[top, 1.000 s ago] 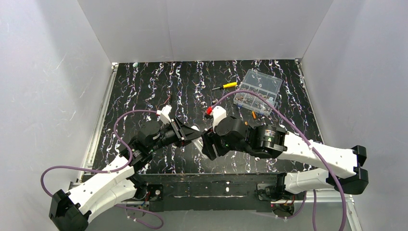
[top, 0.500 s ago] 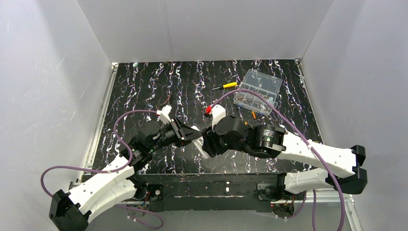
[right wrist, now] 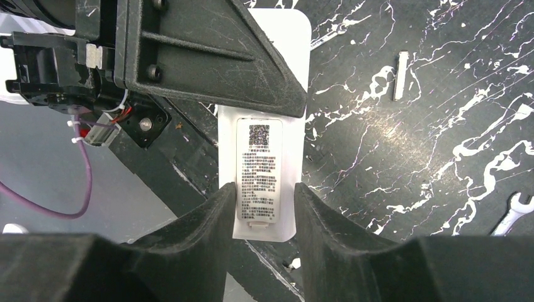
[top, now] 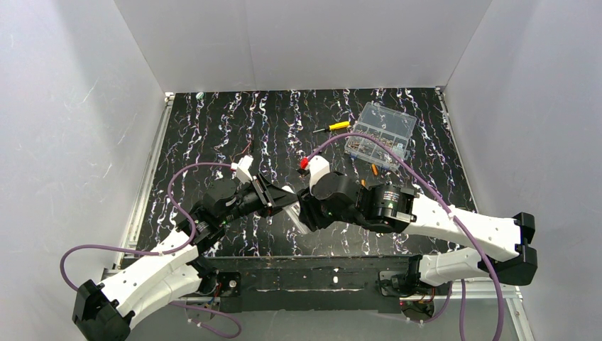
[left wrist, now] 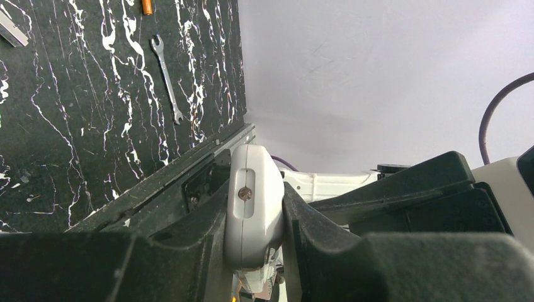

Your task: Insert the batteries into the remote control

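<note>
Black table (top: 213, 128): one remote control (right wrist: 264, 157) between left claw (left wrist: 255, 236), right claw (right wrist: 265, 217).

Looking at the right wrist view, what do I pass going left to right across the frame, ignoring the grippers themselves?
Purple cable → remote control → silvery strip → wrench.

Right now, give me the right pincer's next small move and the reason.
Probably press down on the labelled battery cover and slide it off: the left pincer clamps the remote, the cover is on, and the right pincer straddles it.
</note>
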Controlling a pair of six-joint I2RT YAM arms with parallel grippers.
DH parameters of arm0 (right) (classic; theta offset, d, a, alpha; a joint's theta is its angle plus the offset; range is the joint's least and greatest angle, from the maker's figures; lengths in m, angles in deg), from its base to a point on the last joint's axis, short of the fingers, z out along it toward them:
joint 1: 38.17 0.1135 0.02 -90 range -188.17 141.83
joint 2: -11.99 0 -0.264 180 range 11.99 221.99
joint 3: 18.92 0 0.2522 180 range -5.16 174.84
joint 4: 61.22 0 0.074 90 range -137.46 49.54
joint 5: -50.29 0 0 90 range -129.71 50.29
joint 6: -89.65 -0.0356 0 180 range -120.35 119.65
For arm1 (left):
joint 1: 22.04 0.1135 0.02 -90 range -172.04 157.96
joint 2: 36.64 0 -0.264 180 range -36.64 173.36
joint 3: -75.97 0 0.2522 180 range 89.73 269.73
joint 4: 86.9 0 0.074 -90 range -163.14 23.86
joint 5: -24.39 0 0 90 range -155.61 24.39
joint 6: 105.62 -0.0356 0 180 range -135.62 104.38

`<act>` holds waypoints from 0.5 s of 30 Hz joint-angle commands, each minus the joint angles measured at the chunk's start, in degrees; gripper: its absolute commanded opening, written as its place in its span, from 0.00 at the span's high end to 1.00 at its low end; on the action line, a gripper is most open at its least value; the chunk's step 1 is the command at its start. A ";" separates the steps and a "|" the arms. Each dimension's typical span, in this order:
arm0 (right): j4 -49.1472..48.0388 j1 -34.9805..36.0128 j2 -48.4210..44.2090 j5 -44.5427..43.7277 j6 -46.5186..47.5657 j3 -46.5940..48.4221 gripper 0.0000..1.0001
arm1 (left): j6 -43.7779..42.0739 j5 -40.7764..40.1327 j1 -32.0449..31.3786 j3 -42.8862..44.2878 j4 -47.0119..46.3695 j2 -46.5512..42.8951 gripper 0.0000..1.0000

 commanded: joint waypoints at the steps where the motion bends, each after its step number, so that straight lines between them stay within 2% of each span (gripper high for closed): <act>1: -1.82 0.32 0.03 0.00 0.45 0.66 0.55 | -0.15 0.13 -0.21 -0.15 -3.77 -0.95 1.00; 15: -1.16 0.34 0.84 0.77 0.62 0.75 0.56 | -0.25 -0.03 -0.21 -0.20 -3.77 -0.88 1.00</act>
